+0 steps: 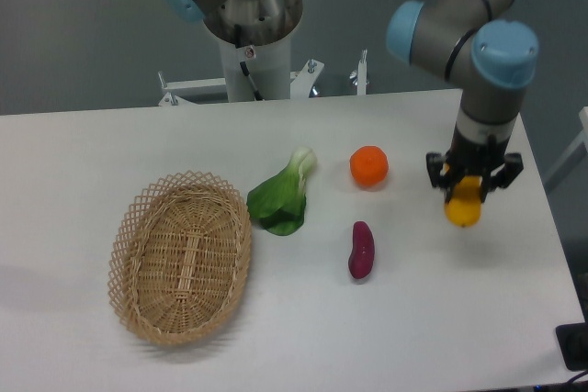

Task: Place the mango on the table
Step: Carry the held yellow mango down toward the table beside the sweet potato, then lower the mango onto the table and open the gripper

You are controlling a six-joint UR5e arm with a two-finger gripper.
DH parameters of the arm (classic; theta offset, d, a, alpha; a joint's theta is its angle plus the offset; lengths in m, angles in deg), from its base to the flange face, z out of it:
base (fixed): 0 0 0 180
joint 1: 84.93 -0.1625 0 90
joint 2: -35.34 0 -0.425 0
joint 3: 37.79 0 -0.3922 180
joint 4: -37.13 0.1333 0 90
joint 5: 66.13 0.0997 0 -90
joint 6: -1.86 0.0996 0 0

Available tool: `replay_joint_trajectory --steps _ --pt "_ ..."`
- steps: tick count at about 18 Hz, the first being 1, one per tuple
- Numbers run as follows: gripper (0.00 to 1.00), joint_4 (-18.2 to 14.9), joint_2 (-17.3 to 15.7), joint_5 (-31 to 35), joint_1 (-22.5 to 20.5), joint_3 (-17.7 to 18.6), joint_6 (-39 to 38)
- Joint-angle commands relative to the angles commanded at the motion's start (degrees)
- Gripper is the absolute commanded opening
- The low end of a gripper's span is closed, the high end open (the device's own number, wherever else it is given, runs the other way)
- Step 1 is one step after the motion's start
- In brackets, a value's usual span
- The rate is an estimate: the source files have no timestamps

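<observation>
The claw (464,192) grips the mango (463,211), which hangs end-down over the right part of the table (276,319), right of the orange (368,166) and sweet potato (361,250); step in hand: transport and descent; next: lower to contact, then release without rolling.

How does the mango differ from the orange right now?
The mango is yellow-orange and hangs clamped in the gripper; the orange is deeper orange and sits free on the table. The mango looks elongated, the orange round. The mango is right of the orange. Both are smooth fruit.
</observation>
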Motion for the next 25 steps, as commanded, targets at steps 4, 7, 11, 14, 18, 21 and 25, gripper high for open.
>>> replay_joint_trajectory --steps 4,7,11,14,18,21,25 --pt "0.41 0.17 4.48 0.0 3.16 -3.16 -0.97" --pt "0.42 0.18 6.94 0.0 5.01 -5.1 -3.87" --pt "0.42 0.52 9.41 -0.17 6.42 -7.65 -5.71" --pt "0.42 0.53 10.73 -0.53 7.21 -8.79 -6.6" --pt "0.42 0.53 11.08 -0.79 7.39 -8.71 -6.51" --pt "0.51 0.53 11.08 -0.79 7.39 -8.79 -6.34" --pt "0.84 0.7 11.0 -0.62 7.39 -8.97 -5.11"
